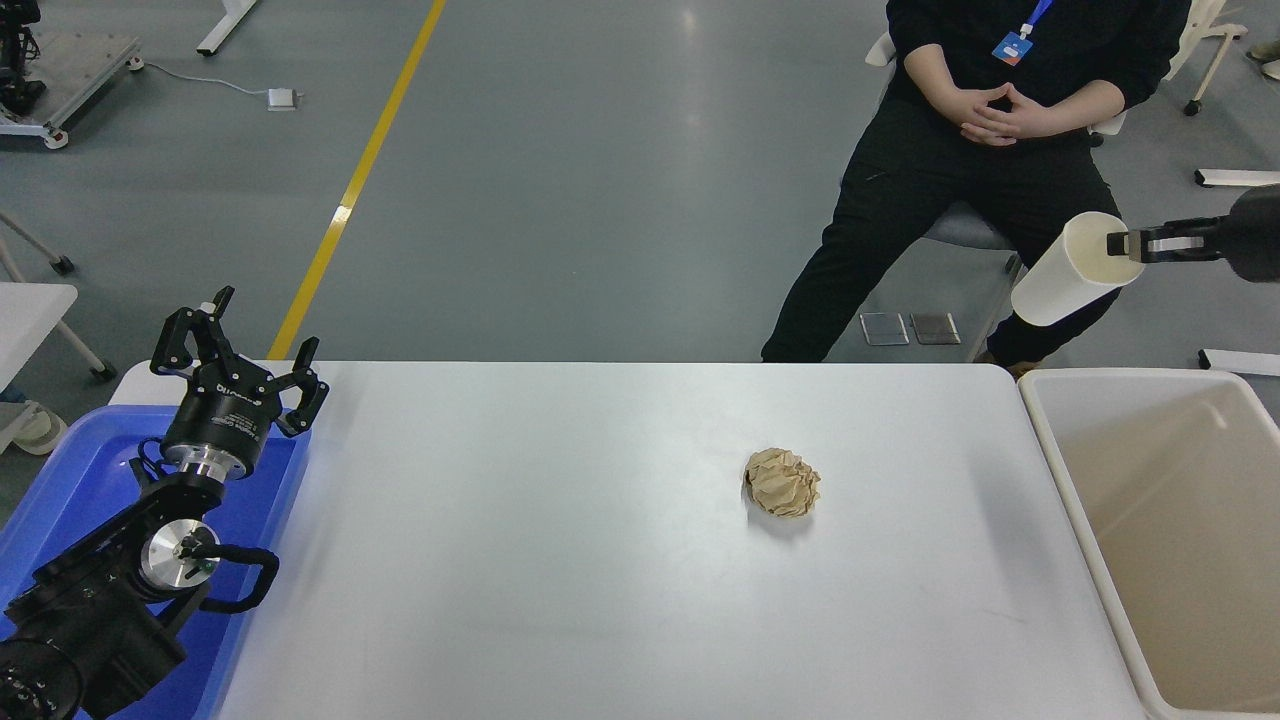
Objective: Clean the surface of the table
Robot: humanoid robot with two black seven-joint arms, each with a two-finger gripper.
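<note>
Nearest, lower left: left gripper (240,345), fingers spread wide, parked over blue tray (60,480); lower right: beige-white bin (1050,440) beside the table. Centre: white table surface (560,560), spanning most of the view, bearing a crumpled brown paper ball (782,482). Farthest, upper right: right gripper (1122,243) clamped on rim of tilted white paper cup (1060,285), raised clear of the table, in front of seated person (980,150).

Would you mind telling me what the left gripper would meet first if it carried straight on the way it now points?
Nothing, as far as this view shows. The left gripper, open above the blue tray, points up and away past the table surface's far left corner; only bare floor lies beyond, though depth is unclear.
</note>
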